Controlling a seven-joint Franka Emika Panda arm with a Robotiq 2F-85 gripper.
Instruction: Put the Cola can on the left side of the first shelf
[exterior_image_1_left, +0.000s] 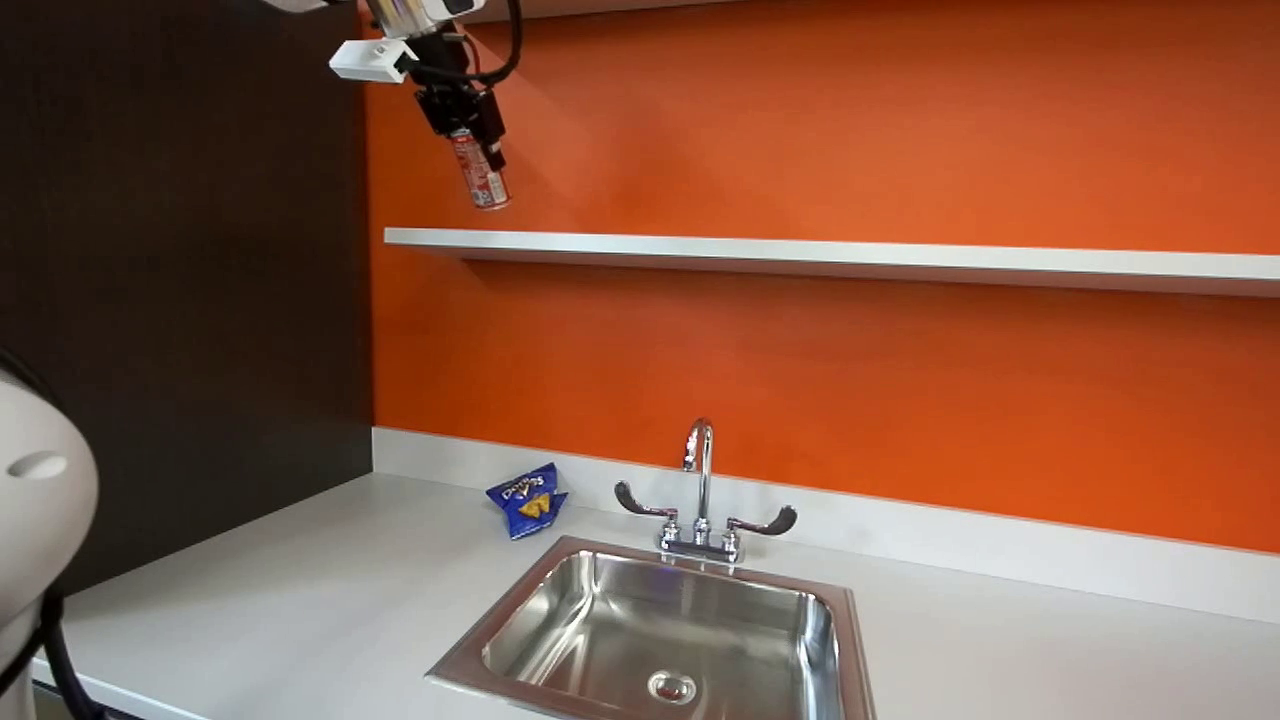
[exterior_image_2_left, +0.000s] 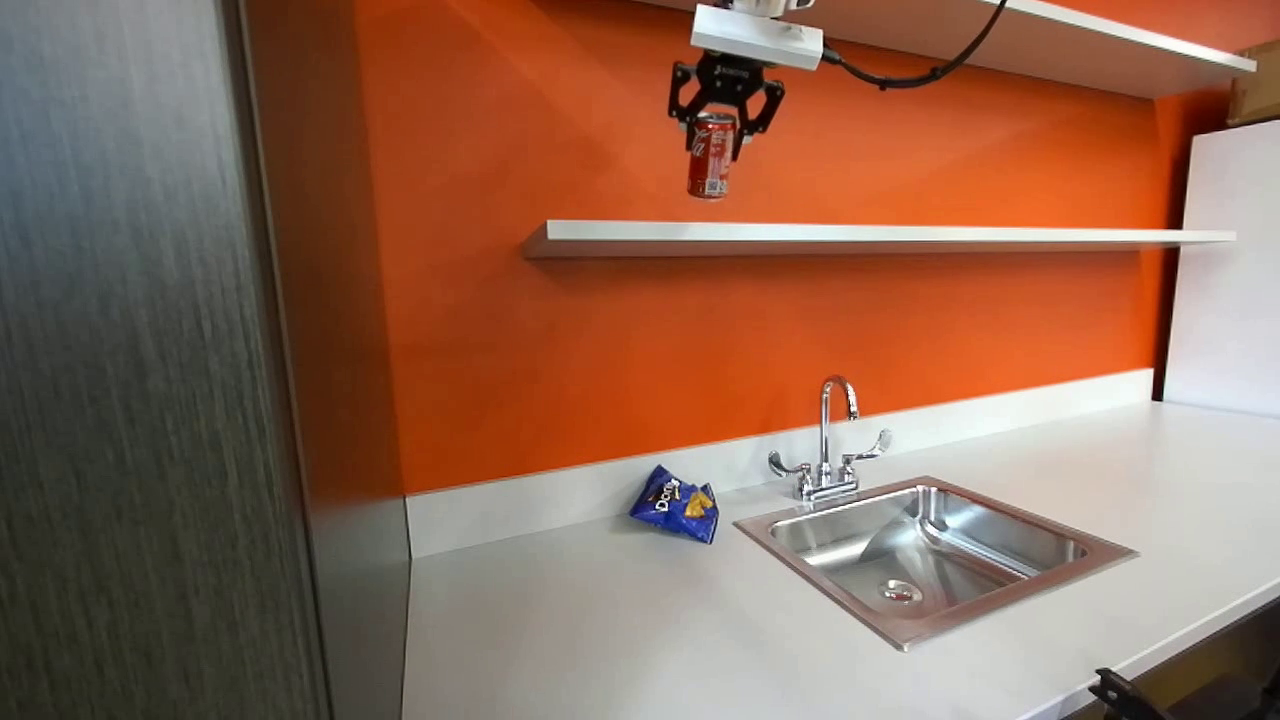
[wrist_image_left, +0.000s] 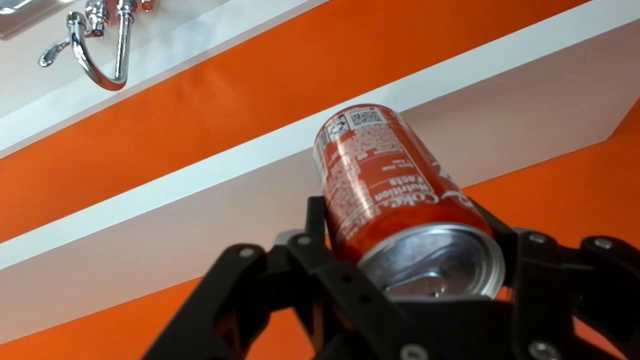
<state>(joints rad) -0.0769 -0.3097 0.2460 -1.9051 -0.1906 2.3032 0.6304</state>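
The pincer (exterior_image_2_left: 714, 150) is clamped on the can (exterior_image_2_left: 710, 178), its fingers (wrist_image_left: 315, 220) parted by just the can's own width, one against each side towards the upper end. The can hangs bottom end down, above the level of the shelf (exterior_image_1_left: 800, 251) and near its left end as I face the wall (exterior_image_1_left: 900, 380), with a strip of orange showing beneath it in both exterior views; whether it is directly over the shelf or slightly in front, I can't tell. Its red side carries pale script, and in the wrist view "Coke" and "Nutrition Facts" can be read upside down, with a square code near the base and smaller print too fine for me. That view also turns the silvery top (wrist_image_left: 445, 255) towards me. Down on the worktop (exterior_image_2_left: 560, 620) lies a blue packet (exterior_image_1_left: 530, 500) marked Doritos, near the sink (exterior_image_1_left: 849, 640) and left of the tap (exterior_image_1_left: 704, 490); both exterior views show it, whereas the wrist view has the tap upside down and only a corner of the sink. In an exterior view, over to the right, stand a brown box (exterior_image_2_left: 1258, 85) and a white panel (exterior_image_2_left: 1235, 270), and in an exterior view a rounded white part of the arm (exterior_image_1_left: 40, 480) comes in at the edge
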